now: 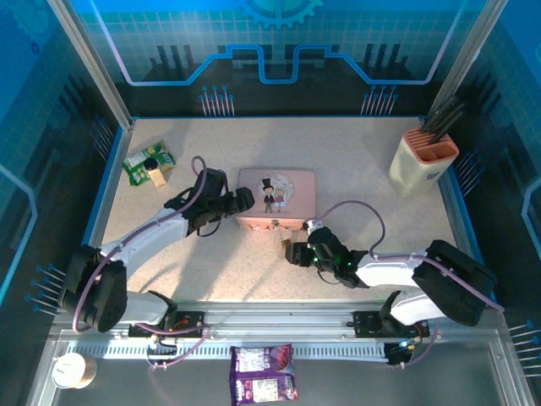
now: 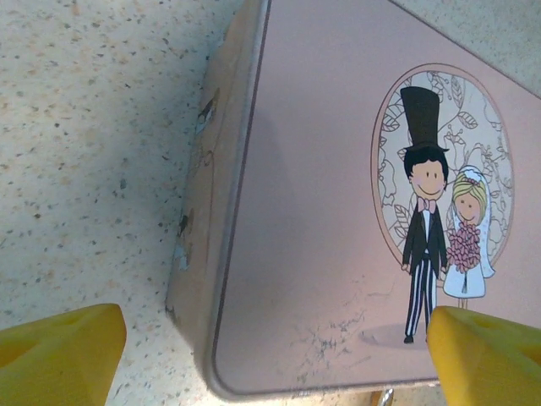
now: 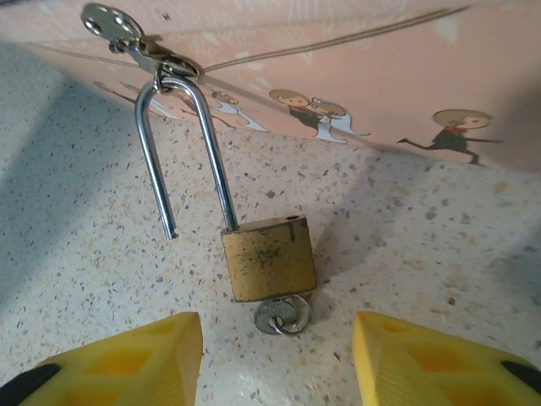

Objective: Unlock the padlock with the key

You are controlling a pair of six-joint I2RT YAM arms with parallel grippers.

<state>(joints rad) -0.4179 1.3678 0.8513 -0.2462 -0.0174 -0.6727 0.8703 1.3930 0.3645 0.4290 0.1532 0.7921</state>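
Note:
The brass padlock hangs by its silver shackle from the hasp on the front of the pink tin. One shackle leg is out of the body and hangs free. The key sticks out of the padlock's underside, its ringed head resting on the table. My right gripper is open just short of the key, one yellow finger to each side, touching nothing. My left gripper is open over the near left corner of the pink tin, without squeezing it. From above, the padlock lies between tin and right gripper.
A beige holder with dark tools stands at the back right. At the back left lies a green packet. A purple snack bag and a paper cup sit on the dark surface on the near side of the rail, in front of the arm bases.

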